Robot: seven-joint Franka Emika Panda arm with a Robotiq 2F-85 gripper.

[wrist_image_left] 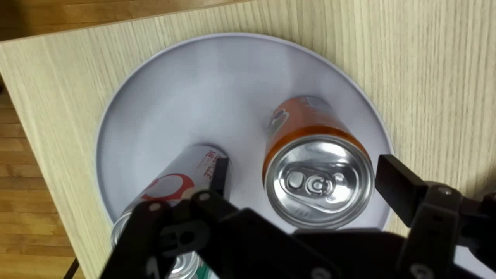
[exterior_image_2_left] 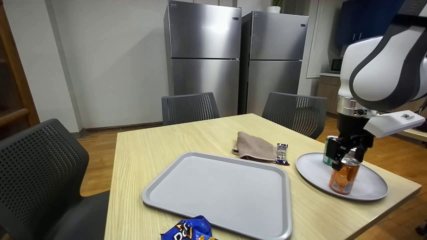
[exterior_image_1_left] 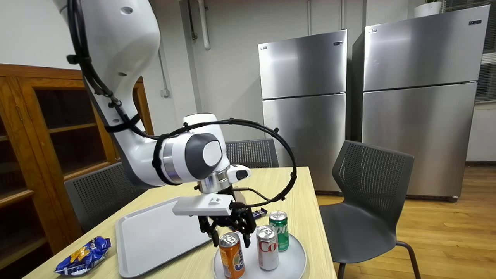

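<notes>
Black gripper point(wrist_image_left: 304, 174) with jaws parted wide, one on each side of the top of an orange Fanta can point(exterior_image_1_left: 231, 256), can ungripped and upright on a round gray plate point(wrist_image_left: 186, 89), silver Coke can point(exterior_image_1_left: 267, 250) and green Sprite can point(exterior_image_1_left: 282, 229) sharing it, gray tray point(exterior_image_2_left: 220, 193) nearby.

the fanta can point(exterior_image_1_left: 232, 256) is orange, the plate point(wrist_image_left: 217, 89) gray.

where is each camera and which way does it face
Exterior view: higher than the table, facing the refrigerators; arm and gripper show.
Exterior view: also higher, facing them across the tray; arm and gripper at picture right.
Wrist view: above the plate, facing down at the orange can; fingers show.
Exterior views share table, tray, refrigerators.
</notes>
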